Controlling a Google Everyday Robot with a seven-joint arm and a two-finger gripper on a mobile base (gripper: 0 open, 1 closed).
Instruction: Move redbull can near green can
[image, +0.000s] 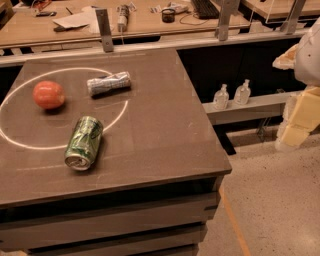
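Camera view: the gripper (300, 122) hangs beyond the surface's (165, 130) right edge; whether it is open or closed, I cannot tell. One redbull can (109, 83) lies toppled toward the middle of the far edge, well apart from the gripper, its long axis roughly along the far edge. One green can (84, 143) lies nearer the front edge, and there is one red fruit (48, 94).

Cans: two, namely one redbull can (109, 83) and one green can (83, 143).
Round red fruit (48, 94): one.
Small clear bottles (221, 96): two.
Gripper (300, 120): one, at the right edge, off the table (165, 125).
Table: one.
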